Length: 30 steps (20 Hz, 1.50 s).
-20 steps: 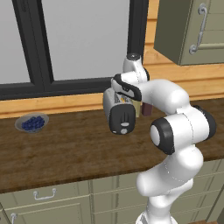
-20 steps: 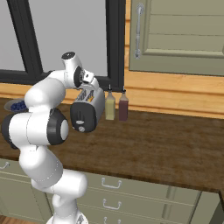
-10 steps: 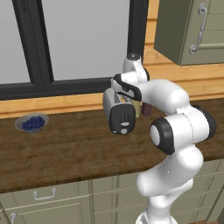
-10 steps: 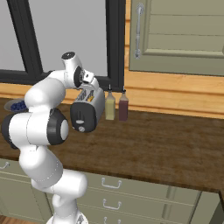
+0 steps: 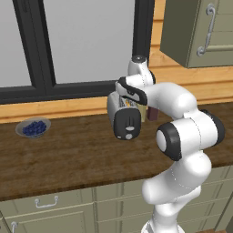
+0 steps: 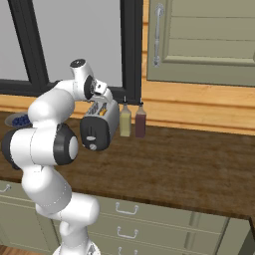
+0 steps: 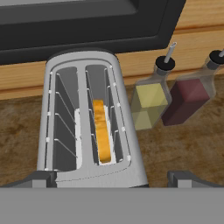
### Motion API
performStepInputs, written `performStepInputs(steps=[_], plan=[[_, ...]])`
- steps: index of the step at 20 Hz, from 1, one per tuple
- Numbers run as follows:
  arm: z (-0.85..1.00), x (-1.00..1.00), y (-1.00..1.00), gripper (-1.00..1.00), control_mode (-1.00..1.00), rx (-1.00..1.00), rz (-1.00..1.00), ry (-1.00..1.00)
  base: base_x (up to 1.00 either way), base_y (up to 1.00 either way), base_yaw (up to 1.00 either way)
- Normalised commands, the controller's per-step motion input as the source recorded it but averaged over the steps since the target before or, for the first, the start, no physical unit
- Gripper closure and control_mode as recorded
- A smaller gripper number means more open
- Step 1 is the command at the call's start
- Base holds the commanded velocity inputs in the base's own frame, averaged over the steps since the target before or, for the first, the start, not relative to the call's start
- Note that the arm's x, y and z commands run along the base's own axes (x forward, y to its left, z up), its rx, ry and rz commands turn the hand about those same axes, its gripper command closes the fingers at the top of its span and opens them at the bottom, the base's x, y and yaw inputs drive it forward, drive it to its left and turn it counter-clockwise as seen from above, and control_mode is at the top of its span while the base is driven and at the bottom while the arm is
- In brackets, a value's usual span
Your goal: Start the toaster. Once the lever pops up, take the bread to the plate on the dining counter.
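You are looking at a small silver rounded-box toaster (image 5: 124,116) with a black end panel, sitting on the broad dark brown wood-grain counter (image 5: 73,154) close under the black-framed window (image 5: 82,41). Its black end is facing out toward the counter's front edge, so its long axis is running from front to back. On that panel a small light-coloured lever (image 5: 129,119) is showing above a round knob (image 5: 129,135).

The hand view is giving you what the base views are not: two long slots on top, and in the right-hand one a pale tan-yellow slice of bread (image 7: 102,130) standing on edge, its top edge browned orange, running along the slot's length. The left slot is showing just wire guides.

The claw (image 7: 109,181) is hanging directly above the toaster with its two dark fingertips (image 7: 37,179) spread wide, one at each side of the toaster's near end, gripping nothing. In the left base view the claw (image 5: 132,93) is sitting at the top of the toaster.

Just beside the toaster are standing a square yellow-filled glass bottle (image 7: 150,105) and a dark red-filled glass bottle (image 7: 188,101), close to each other. From the left base view you are also seeing a grey bowl of blueberries (image 5: 32,128) well to the toaster's left.
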Motion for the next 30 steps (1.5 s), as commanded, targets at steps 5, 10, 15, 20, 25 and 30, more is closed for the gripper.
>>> performStepInputs(steps=[5,10,15,20,25,30], plan=[[0.0,0.0,0.0,-1.0,-1.0,0.0,0.0,0.0,0.0,0.0,0.0],[0.0,0.0,0.0,-1.0,-1.0,0.0,0.0,0.0,0.0,0.0,0.0],[0.0,0.0,0.0,-1.0,-1.0,0.0,0.0,0.0,0.0,0.0,0.0],[0.0,0.0,0.0,-1.0,-1.0,0.0,0.0,0.0,0.0,0.0,0.0],[0.0,0.0,0.0,-1.0,-1.0,0.0,0.0,0.0,0.0,0.0,0.0],[0.0,0.0,0.0,-1.0,-1.0,0.0,0.0,0.0,0.0,0.0,0.0]])
